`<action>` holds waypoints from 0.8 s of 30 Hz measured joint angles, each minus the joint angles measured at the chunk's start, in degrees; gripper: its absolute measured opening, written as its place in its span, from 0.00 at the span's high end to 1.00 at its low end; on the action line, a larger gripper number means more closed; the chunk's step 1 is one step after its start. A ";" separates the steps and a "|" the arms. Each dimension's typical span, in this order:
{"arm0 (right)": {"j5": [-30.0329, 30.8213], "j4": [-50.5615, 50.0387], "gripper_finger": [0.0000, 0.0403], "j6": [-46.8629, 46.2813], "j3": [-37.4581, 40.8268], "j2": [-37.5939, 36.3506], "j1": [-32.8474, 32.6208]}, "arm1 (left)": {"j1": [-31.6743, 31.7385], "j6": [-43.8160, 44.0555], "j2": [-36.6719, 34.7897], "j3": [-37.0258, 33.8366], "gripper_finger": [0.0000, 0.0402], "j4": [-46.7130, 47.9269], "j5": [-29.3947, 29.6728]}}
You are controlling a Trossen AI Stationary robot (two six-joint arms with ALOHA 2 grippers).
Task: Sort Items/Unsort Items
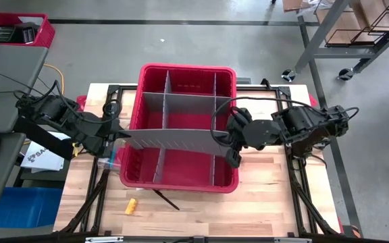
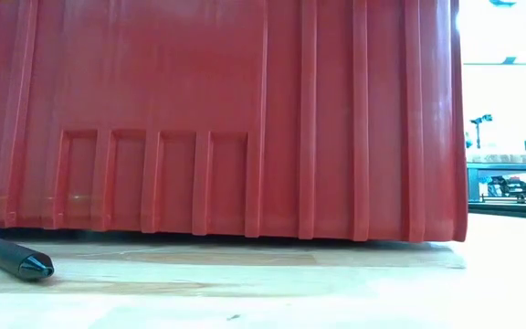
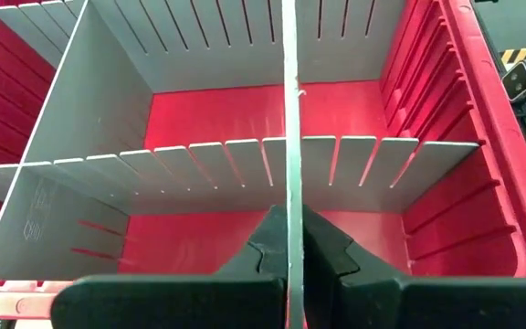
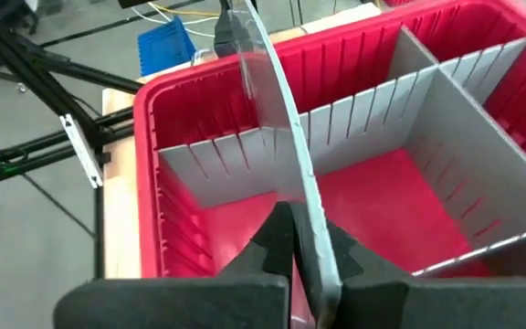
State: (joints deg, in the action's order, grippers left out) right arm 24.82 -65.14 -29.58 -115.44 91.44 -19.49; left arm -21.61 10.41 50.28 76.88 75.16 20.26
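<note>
Both arms are on one long grey divider panel, held across the red bin above its front half.

Left gripper sits at the bin's left wall, fingers closed on the panel's left end. Left wrist view shows the panel edge-on, pinched between the two dark pads.

Right gripper is at the right side of the bin, fingers clamped on the panel's other end. In the right wrist view the panel curves away toward the far wall, so it's visibly bowed between the two grips.

The panel is lifted above the bin rim and tilted, not seated in the wall slots.

Other grey dividers are in place in the rear half: two lengthwise, one cross piece making compartments. The compartments that show in the wrist views hold no items.

Items on the table in front of the bin:
- small yellow blocky piece, near the front-left corner, well clear of the bin.
- thin dark pen-like stick, just beside the bin's front wall, lying at an angle. Low view shows a dark rounded tip on the wood, close to the red wall.

A clear plastic piece lies at the bin's left side under the left arm; can't tell what it is.
</note>
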 joint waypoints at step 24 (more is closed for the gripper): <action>-4.58 -7.72 1.00 -4.96 0.00 0.75 -2.22 | 0.00 -0.63 0.44 -2.29 1.00 -3.55 -0.24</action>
State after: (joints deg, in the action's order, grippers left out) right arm 20.24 -72.86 -34.54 -115.44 92.19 -21.72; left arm -21.61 9.79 50.72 74.59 71.61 20.02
